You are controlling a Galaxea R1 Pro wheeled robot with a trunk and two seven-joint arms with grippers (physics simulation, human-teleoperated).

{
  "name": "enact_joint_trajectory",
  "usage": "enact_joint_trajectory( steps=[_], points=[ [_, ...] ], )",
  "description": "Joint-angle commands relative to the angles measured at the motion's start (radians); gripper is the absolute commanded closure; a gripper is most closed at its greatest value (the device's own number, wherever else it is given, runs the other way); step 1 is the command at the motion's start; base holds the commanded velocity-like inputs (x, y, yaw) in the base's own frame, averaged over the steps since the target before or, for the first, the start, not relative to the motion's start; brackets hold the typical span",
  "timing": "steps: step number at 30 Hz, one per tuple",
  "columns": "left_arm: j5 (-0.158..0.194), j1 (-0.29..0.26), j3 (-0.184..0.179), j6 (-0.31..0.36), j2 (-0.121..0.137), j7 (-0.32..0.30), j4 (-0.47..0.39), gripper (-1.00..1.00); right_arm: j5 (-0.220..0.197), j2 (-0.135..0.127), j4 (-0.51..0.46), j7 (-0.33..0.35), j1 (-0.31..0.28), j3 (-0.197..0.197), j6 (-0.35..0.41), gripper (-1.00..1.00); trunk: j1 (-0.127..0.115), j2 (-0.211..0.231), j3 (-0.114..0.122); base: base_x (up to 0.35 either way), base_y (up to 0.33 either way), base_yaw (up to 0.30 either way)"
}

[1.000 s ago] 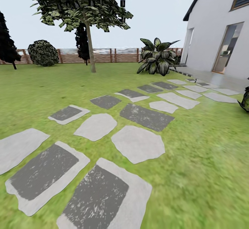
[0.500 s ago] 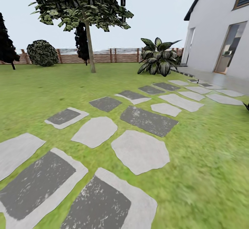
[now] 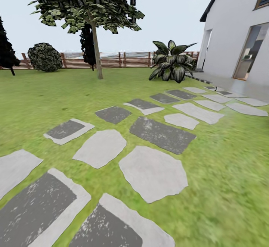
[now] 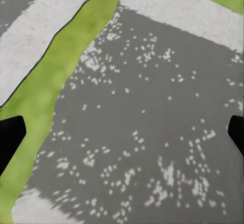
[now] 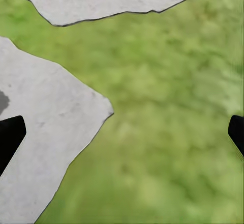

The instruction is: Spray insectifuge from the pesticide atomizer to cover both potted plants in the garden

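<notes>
Outdoor yard, the garden: bright green lawn crossed by a loose double row of flat stepping stones, some pale grey, some dark grey with pale rims and white flecks, running from the near foreground toward a white-walled house on the right. House has a dark roof edge and a tall glazed doorway; a pale paved strip lies along its base.

Far edge: brown slatted wooden fence. In front of it, a thin-trunked tree with a dense dark-green crown, a round dark bush, a dark conifer at the left margin, and a large broad-leaved dark-green plant with pale streaks near the house corner. Sky pale, hazy.

No readable writing or labels anywhere.

Left gripper: black fingertips at opposite frame edges, spread wide, nothing between them, above a dark flecked stone. Right gripper: likewise spread, empty, above grass beside a pale stone.
</notes>
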Motion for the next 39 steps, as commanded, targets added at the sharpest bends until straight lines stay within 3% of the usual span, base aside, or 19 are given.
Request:
enact_joint_trajectory(
  steps=[1,15,39],
  points=[
    [-0.002,-0.001,0.002,-0.004,0.000,0.000,0.001,-1.00,0.001,0.000,0.001,0.000,0.000,0.000,-0.003,-1.00,0.000,0.000,-0.001,0.339,0.000,-0.044],
    [-0.002,-0.001,0.002,-0.004,0.000,0.000,0.001,-1.00,0.001,0.000,0.000,0.000,0.000,0.001,-0.003,-1.00,0.000,0.000,-0.001,0.339,0.000,-0.144],
    [-0.002,-0.001,0.002,-0.004,0.000,0.000,0.001,-1.00,0.003,-0.002,0.004,-0.003,0.000,0.000,-0.003,-1.00,0.000,0.000,-0.001,0.339,0.000,-0.007]
  ],
)
